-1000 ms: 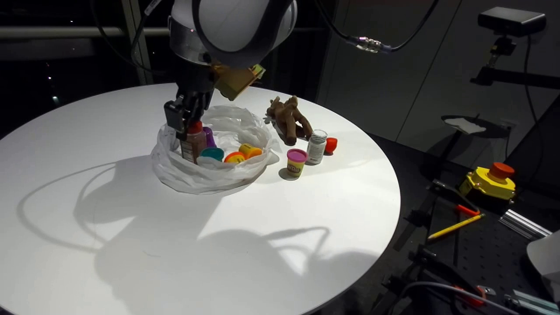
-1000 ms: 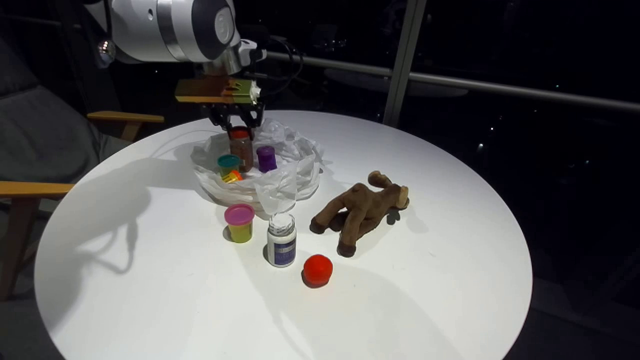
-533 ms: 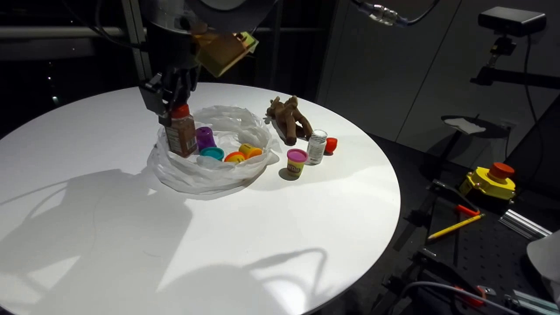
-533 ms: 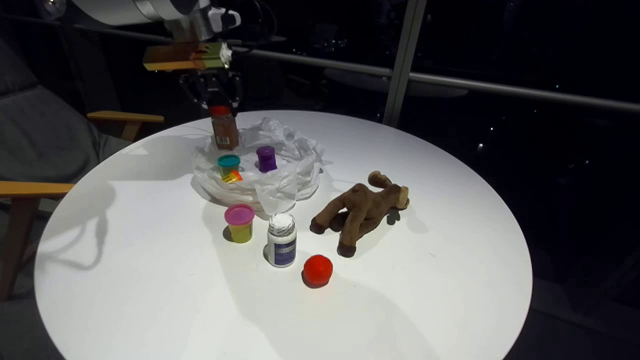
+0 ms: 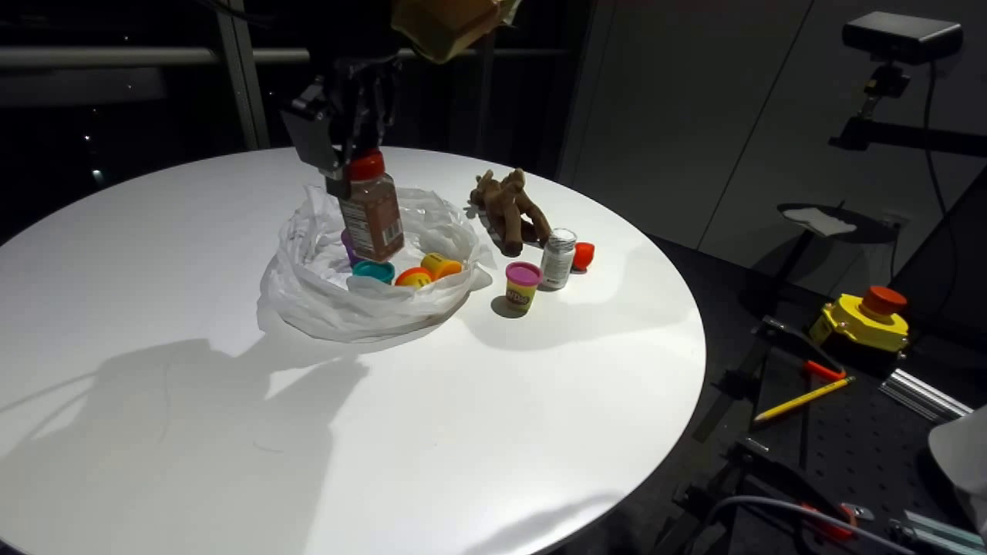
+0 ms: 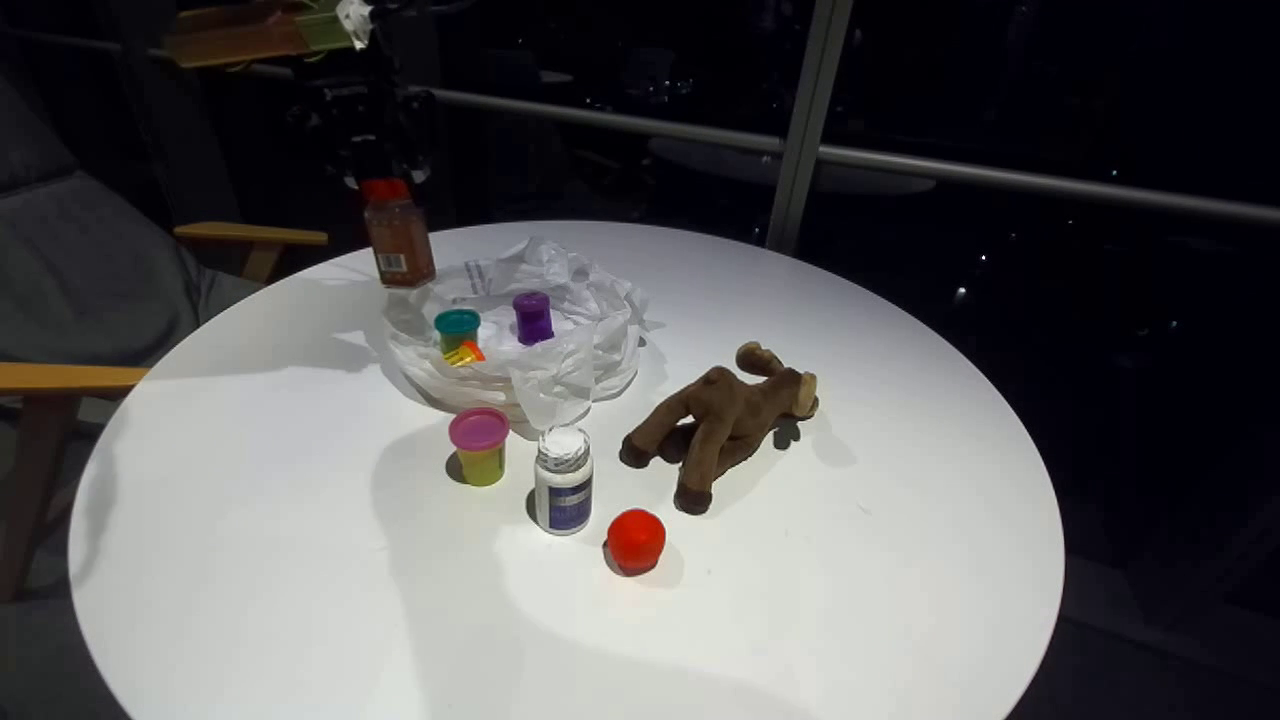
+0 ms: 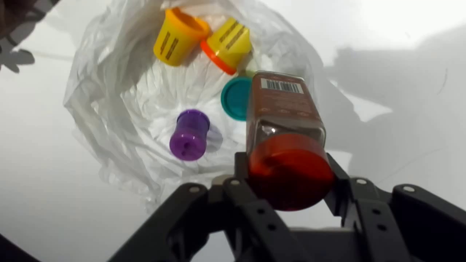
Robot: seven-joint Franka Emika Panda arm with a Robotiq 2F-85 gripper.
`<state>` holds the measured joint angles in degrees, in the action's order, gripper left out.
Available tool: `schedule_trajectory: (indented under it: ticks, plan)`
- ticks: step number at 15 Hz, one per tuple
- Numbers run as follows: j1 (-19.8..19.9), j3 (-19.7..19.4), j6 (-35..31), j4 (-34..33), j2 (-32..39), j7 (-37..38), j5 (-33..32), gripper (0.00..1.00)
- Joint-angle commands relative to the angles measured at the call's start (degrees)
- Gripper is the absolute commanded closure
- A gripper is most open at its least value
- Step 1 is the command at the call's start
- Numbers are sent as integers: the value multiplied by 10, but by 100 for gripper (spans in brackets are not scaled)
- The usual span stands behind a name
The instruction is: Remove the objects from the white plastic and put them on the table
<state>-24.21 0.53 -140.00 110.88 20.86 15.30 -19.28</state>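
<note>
Red-capped jar (image 7: 285, 98): held cap-up, slightly tilted, in the air above the white plastic bag (image 5: 351, 316); reddish-brown contents and a barcode label show. Whether its base fully clears the bag's rim is hard to tell.
Gripper (image 7: 288, 171): closed around the jar's cap, pressing it from 2 sides in the wrist view.
Bag: crumpled, spread in a ring on the round white table (image 5: 478, 455), 4 tubs inside.
Teal-lidded tub (image 7: 231, 100): upright, partly covered by the jar in the wrist view.
Purple tub (image 7: 189, 134): upright, apart from the other 3.
Orange-lidded yellow tub (image 7: 171, 43): tipped, just beside the red-orange-lidded yellow tub (image 7: 233, 40), also tipped.
Pink-lidded Play-Doh tub (image 6: 480, 450): upright on the table, near the bag.
White bottle (image 6: 563, 505): upright, blue label, between that tub and the red ball (image 6: 636, 540) in an exterior view.
Brown toy animal (image 6: 735, 410): lying on the table, dark-hoofed legs toward the bottle.
Workbench (image 5: 856, 455): bears a yellow pencil (image 5: 804, 399) and a yellow box (image 5: 840, 327) with a red push button (image 5: 884, 301).
Camera (image 5: 902, 38): fixed on a black arm (image 5: 941, 139) past the table's edge.
Chair (image 6: 80, 260): gray, with wooden armrests.
</note>
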Motion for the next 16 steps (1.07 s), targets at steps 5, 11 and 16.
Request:
schedule_trajectory:
  ticks: [5,11,16]
  plan:
    - [33,48,-36,117,-19,38,36,81]
    - [29,35,-122,205,-38,42,6,81]
    - [23,15,-186,283,-72,60,-42,81]
